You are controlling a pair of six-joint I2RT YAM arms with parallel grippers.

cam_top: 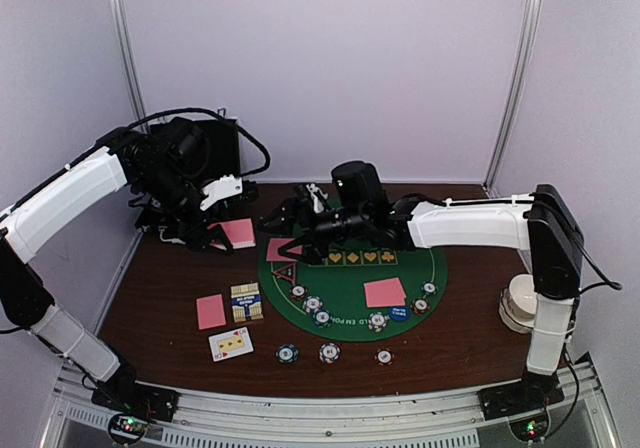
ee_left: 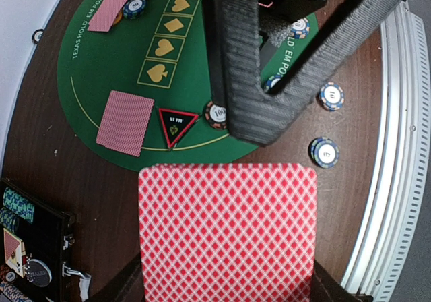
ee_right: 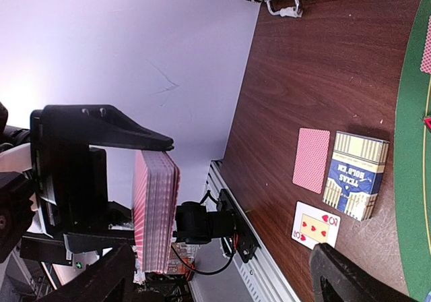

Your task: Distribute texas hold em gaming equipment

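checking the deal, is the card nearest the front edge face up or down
Face up: the card shows red pips; the neighbouring card shows its pink back.

A black case (ee_left: pixel 40 238) sits rear left, a white cup (cam_top: pixel 520 303) right.

left wrist | card deck (ee_left: pixel 227 231) cut by bottom edge | black case (ee_left: pixel 30 248) cut at corner | finger (ee_left: pixel 242 59) hides mat (ee_left: pixel 101 66) lettering

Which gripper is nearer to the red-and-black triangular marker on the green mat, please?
Right. The right gripper hovers open just behind the red-and-black triangular marker; the left gripper, holding the pink-backed card deck, sits farther left, off the green mat.
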